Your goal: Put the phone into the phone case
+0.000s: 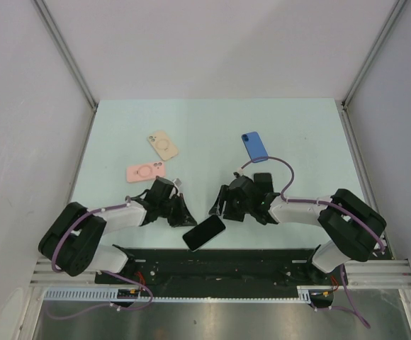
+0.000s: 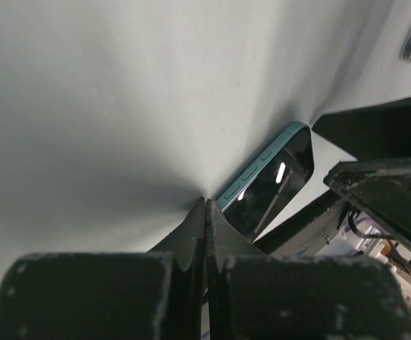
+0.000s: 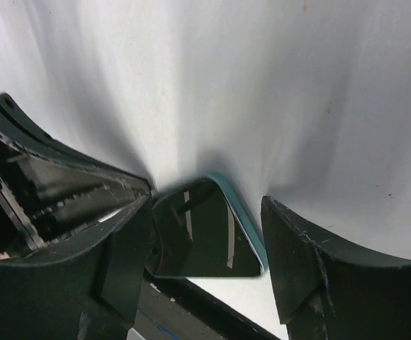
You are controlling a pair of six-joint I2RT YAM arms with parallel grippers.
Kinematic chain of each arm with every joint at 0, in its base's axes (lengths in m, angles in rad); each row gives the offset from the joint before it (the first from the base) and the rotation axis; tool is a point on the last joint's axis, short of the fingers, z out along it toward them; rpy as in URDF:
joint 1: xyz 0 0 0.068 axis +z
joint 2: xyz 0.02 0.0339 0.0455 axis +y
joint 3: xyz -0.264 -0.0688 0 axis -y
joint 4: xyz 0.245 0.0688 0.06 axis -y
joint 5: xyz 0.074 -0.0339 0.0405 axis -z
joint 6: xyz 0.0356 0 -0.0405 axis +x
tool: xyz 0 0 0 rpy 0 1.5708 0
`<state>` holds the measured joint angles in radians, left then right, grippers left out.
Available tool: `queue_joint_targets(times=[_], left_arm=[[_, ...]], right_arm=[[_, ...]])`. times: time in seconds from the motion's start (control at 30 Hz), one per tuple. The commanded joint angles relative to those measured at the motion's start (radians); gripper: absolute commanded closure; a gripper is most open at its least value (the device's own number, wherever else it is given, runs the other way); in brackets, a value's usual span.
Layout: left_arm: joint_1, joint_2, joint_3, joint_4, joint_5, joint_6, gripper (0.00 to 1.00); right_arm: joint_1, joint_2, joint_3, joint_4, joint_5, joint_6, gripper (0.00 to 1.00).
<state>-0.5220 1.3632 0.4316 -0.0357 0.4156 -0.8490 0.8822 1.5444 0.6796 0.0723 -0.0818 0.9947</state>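
Top external: pink case (image 1: 145, 171), beige case (image 1: 163, 144), blue case (image 1: 255, 146) beyond phone (image 1: 204, 232). Left fingers (image 2: 191, 237) pressed together, right fingers (image 3: 297, 262) spread.

Left arm (image 1: 110, 219) folded low, elbow out, forearm angled toward phone (image 1: 204, 232) from phone's left. Left gripper (image 1: 182, 214) at phone's left long edge, tips down, fingers (image 2: 191, 234) pressed flat together, no gap; tips just beside phone. Right arm (image 1: 301, 210) folded low, forearm angled in from phone's right. Right gripper (image 1: 220, 207) over phone's far end, jaws apart, one each side of that end; contact with phone unclear.
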Motion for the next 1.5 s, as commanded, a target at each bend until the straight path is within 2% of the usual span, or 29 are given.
queue_joint_targets(times=[0.0, 0.17, 0.23, 0.27, 0.37, 0.5, 0.6, 0.83, 1.07, 1.47], left_arm=[[-0.094, 0.014, -0.002, 0.063, -0.001, -0.113, 1.0], [-0.115, -0.045, -0.017, 0.105, -0.004, -0.183, 1.0], [-0.113, -0.084, 0.012, 0.045, -0.049, -0.151, 1.0], [-0.113, -0.09, 0.03, -0.058, -0.116, -0.1, 1.0], [-0.111, -0.104, 0.091, -0.191, -0.201, -0.024, 1.0], [-0.105, -0.136, 0.107, -0.227, -0.225, 0.011, 1.0], [-0.092, -0.15, 0.104, -0.222, -0.206, 0.039, 1.0], [-0.03, -0.116, 0.073, -0.198, -0.129, 0.09, 1.0], [-0.027, -0.113, 0.018, -0.135, -0.074, 0.076, 1.0], [-0.032, -0.104, -0.063, -0.041, -0.02, -0.007, 1.0]], right_arm=[[0.004, -0.058, -0.003, -0.005, 0.082, -0.007, 0.33], [0.014, -0.099, -0.003, -0.068, 0.16, -0.016, 0.32], [0.015, -0.124, -0.005, -0.121, 0.171, -0.007, 0.32], [0.023, -0.133, -0.008, -0.158, 0.175, 0.002, 0.32], [0.038, -0.184, -0.02, -0.227, 0.191, 0.001, 0.33], [0.072, -0.247, -0.026, -0.321, 0.192, -0.013, 0.34], [0.104, -0.296, -0.038, -0.377, 0.185, 0.062, 0.33], [0.237, -0.319, -0.092, -0.31, 0.197, 0.28, 0.35], [0.258, -0.302, -0.118, -0.298, 0.267, 0.396, 0.35], [0.251, -0.199, -0.134, -0.137, 0.281, 0.394, 0.35]])
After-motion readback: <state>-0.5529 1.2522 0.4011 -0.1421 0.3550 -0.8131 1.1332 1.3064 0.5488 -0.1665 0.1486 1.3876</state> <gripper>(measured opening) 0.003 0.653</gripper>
